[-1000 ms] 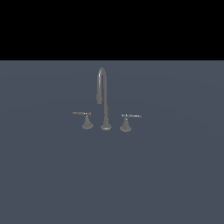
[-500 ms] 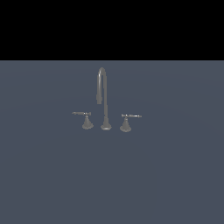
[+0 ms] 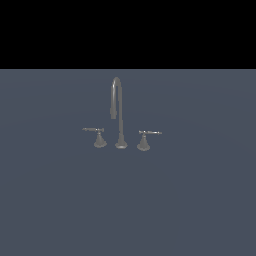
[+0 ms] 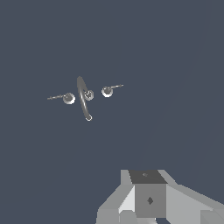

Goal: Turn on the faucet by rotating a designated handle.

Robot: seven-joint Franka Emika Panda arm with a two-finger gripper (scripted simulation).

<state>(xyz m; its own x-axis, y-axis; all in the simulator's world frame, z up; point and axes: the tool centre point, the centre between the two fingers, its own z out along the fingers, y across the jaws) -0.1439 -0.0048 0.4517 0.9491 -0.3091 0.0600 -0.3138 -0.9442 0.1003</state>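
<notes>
the grey body of the gripper (image 4: 149, 199) shows in the wrist view; its fingertips are in frame at the bottom, but i cannot tell how wide the jaws stand or whether they hold anything. the faucet (image 4: 85, 97) lies well apart from the gripper, seen from above on the flat slate-blue surface (image 4: 175, 65). in the exterior view the tall gooseneck spout (image 3: 118, 112) stands between two low levers. the handle (image 3: 145, 139), its lever pointing to the exterior view's right, sits just beside the spout, and the twin handle (image 3: 98, 136) points to the exterior view's left.
</notes>
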